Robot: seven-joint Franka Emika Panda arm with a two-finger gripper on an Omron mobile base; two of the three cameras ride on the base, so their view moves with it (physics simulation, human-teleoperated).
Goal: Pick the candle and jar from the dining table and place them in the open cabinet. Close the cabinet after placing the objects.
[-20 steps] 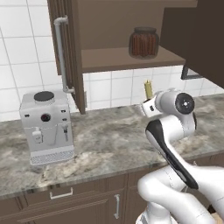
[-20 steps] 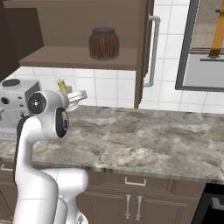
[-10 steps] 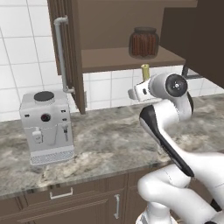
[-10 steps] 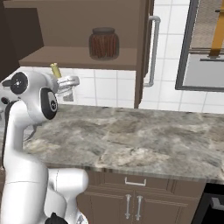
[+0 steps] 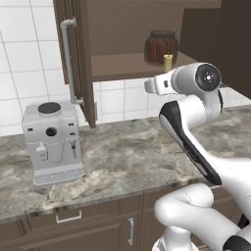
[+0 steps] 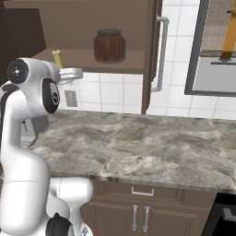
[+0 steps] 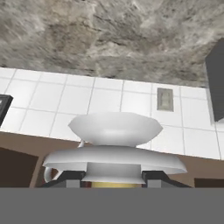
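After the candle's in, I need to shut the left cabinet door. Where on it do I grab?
Take the vertical silver bar handle around its middle, jaws spanning the bar sideways. The left door stands open, edge-on to the base, with the handle on its outer face, so probably approach from the coffee machine side.

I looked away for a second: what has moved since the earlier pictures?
The arm has lifted the candle, still clamped in the gripper, from counter height up to the cabinet shelf's edge. The jar and coffee machine stayed put.
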